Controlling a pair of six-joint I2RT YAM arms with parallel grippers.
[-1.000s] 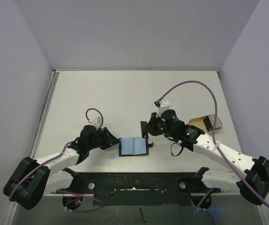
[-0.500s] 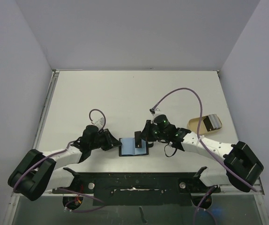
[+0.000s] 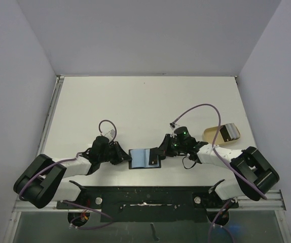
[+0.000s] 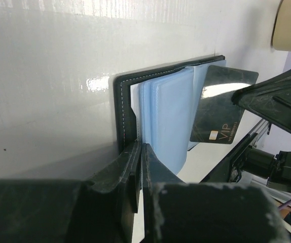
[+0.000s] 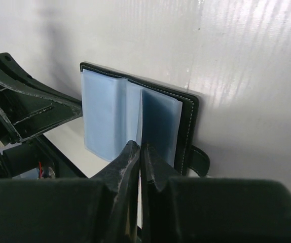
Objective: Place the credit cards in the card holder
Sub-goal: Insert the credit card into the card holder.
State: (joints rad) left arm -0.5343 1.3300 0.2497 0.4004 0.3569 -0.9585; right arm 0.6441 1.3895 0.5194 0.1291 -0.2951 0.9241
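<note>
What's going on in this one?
Cards are being loaded into a wallet, which lies open on the table. The left gripper pinches the wallet's left edge. The right gripper holds a dark card over the blue sleeves on the right side; whether its edge has entered one is hard to tell. A second card sits in the tan tray further right.

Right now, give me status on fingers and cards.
Left fingers shut on card holder edge. Right fingers shut on dark card, over the holder, not in. Spare card in tray.
</note>
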